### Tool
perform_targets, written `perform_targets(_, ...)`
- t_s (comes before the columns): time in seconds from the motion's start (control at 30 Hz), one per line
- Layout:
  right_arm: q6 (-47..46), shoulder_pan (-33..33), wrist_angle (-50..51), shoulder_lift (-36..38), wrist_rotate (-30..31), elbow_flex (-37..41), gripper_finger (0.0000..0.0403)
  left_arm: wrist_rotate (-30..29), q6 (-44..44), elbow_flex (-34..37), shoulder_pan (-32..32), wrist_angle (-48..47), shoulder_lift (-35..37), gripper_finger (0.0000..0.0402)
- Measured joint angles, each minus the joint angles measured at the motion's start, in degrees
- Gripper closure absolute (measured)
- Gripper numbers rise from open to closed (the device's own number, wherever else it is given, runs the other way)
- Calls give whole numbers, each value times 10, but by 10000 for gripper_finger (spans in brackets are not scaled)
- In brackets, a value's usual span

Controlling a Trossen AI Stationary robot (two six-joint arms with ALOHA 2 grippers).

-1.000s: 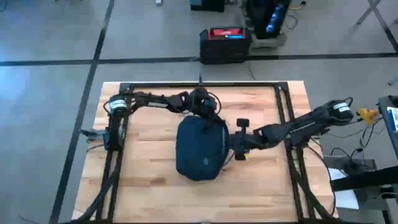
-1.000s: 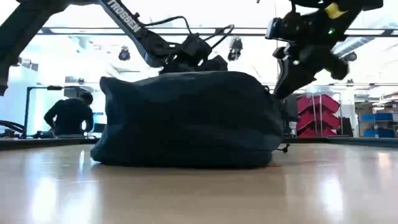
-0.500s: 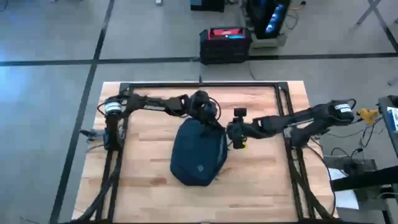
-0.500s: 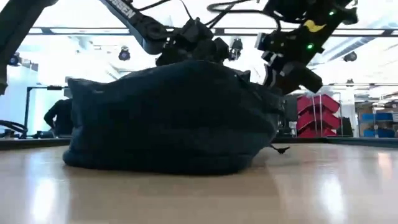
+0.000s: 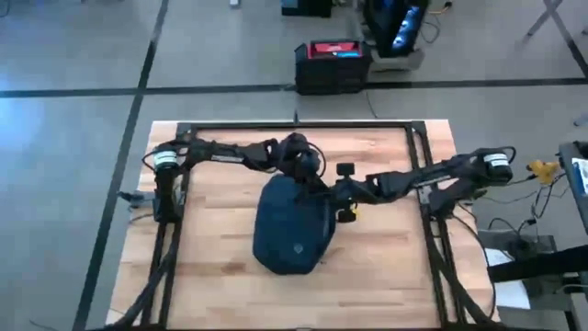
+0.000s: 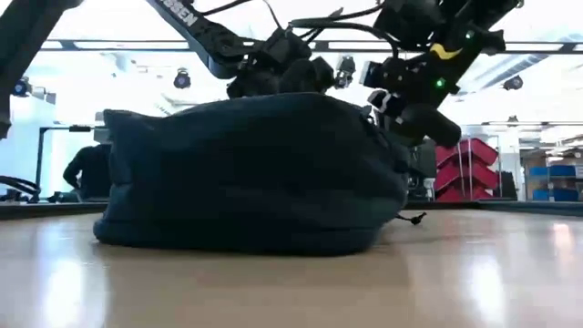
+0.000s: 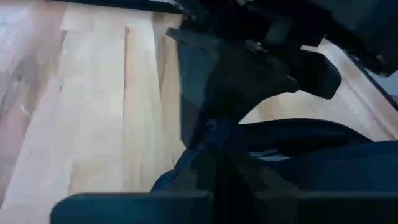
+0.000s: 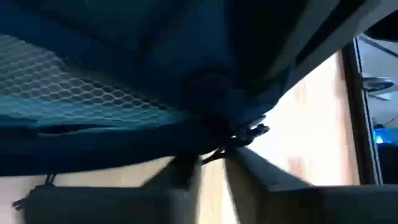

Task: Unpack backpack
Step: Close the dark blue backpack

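Soft matt navy cloth on the backpack [image 5: 292,230], slack and creased, with a small pale patch [image 5: 296,248] stitched flat into it. Honeycomb mesh lining [image 8: 81,93] showing on the backpack in the right wrist view, likely nylon, though blurred. Under the backpack, pale butcher-block wood of the table [image 5: 220,267], smooth and lightly glossy, mirroring light in the low view. Around the table's edge, dark matt metal frame [image 5: 294,125]. Beside the backpack, hard dark matt casing on the left gripper [image 5: 303,165] and right gripper [image 5: 342,191].
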State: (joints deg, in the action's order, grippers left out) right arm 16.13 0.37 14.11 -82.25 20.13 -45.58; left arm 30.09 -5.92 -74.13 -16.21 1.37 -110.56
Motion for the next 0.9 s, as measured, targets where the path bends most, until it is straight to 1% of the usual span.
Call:
perform_targets(0.17,-1,7,8,11,14,0,400,-1,-10,0,-5,-9,0,401)
perform_targets(0.33,-14,38,26,31,20,0,402,-4,-11,0,-20,-15,1,401)
perform_targets(0.57,-76,71,50,46,21,0,403,0,-11,2,-40,-16,1,401)
perform_targets(0.77,-105,93,55,37,20,2,403,0,-14,2,-41,-13,1,401)
perform_targets(0.9,-125,100,81,39,23,1,403,-2,-14,3,-41,-12,1,401)
